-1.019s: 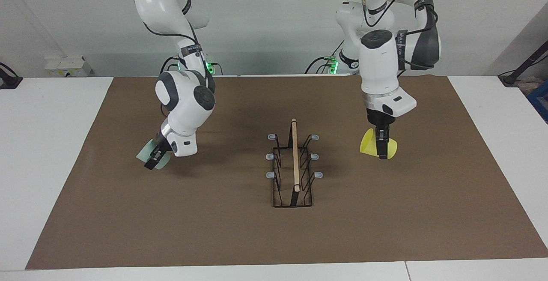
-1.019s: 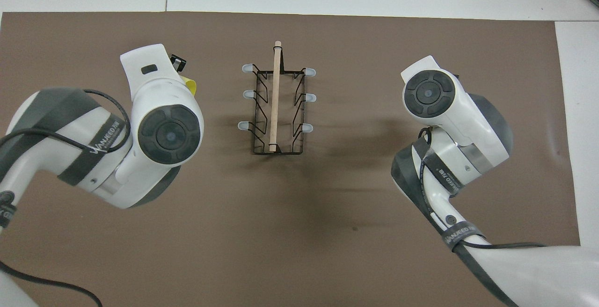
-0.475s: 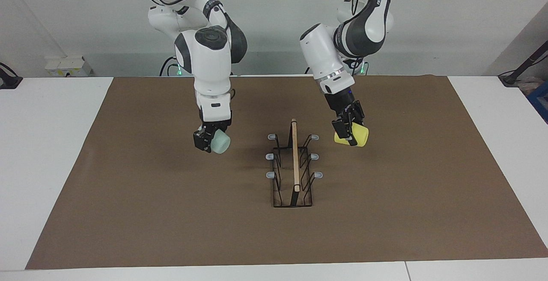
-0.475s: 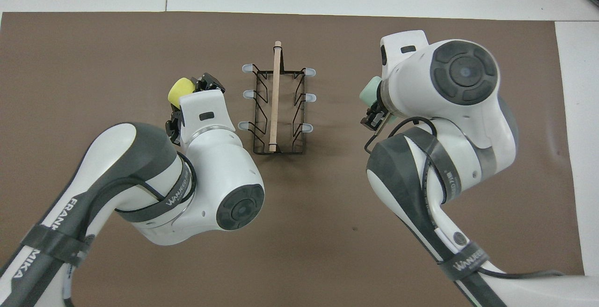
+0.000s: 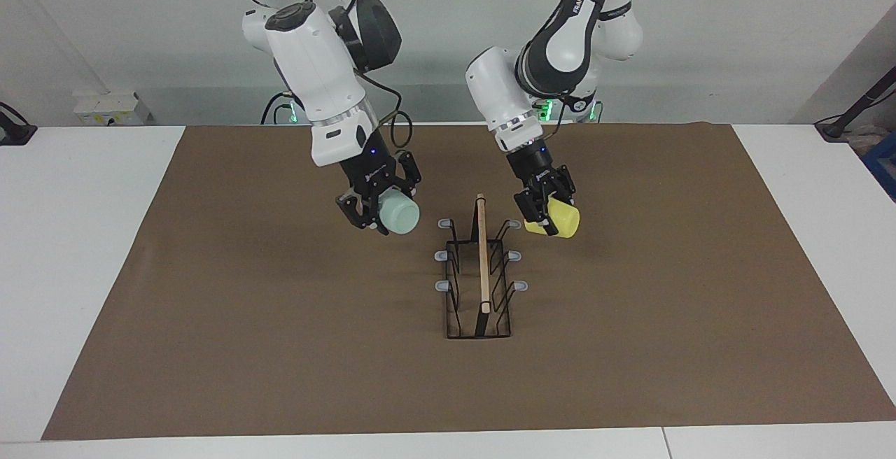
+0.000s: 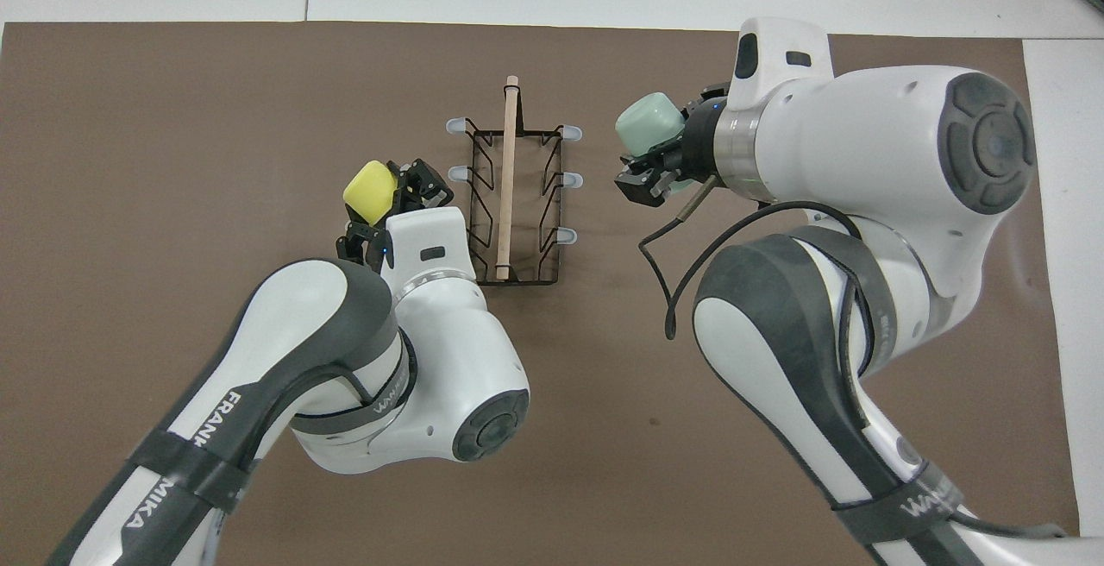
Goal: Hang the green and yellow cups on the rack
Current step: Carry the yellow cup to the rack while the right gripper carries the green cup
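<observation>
Left claw [image 5: 542,210] clamps the bright yellow plastic cup [image 5: 558,220]; right claw [image 5: 371,203] clamps the pale mint-green cup [image 5: 397,214]; both hang beside the black wire rack [image 5: 479,270].

Green cup [image 5: 397,215] – smooth plastic, pale mint, soft sheen. Yellow cup [image 5: 556,219] – same smooth plastic look, bright and slightly glossy.

Rack [image 5: 479,284]: thin black wire, looks like coated metal, matt; top bar of light bare wood, unvarnished by the look; prong tips capped in pale grey, smooth, plastic or rubber – cannot tell which.

Mat [image 5: 280,347] on the desk [image 5: 70,235]: brown, matt, paper-like, faint creases and scuffs. Desk surface white, smooth, low sheen.

Arm shells glossy white plastic with dark matt joint covers. Left tool [image 5: 544,208] and right tool [image 5: 371,207]: black, matt, hard-looking.
</observation>
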Controlling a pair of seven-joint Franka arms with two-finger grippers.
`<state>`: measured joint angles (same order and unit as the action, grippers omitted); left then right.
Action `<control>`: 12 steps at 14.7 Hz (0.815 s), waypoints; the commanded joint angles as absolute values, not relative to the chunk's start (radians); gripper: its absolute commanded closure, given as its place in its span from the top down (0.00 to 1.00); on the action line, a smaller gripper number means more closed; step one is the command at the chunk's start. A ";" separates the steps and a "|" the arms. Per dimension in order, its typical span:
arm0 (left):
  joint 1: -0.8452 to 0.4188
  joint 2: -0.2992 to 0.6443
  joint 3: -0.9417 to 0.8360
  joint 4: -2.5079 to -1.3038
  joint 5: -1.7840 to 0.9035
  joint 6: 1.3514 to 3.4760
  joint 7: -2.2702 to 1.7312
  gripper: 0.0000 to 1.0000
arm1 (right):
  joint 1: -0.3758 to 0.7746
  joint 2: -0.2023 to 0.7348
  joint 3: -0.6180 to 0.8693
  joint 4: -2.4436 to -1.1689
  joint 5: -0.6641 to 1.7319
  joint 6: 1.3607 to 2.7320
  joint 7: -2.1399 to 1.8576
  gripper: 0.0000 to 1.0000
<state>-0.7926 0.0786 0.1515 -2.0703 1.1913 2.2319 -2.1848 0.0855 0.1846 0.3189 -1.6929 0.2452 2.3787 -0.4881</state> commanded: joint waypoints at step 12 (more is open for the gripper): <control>-0.911 0.121 0.164 -2.102 1.299 2.164 -2.339 1.00 | 0.134 0.029 0.330 -2.017 1.390 2.794 -1.320 0.00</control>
<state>-0.8880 0.1382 0.1511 -2.0765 1.2752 2.1825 -2.3147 0.1911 0.0939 0.3262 -1.9453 1.3246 2.8712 -1.1921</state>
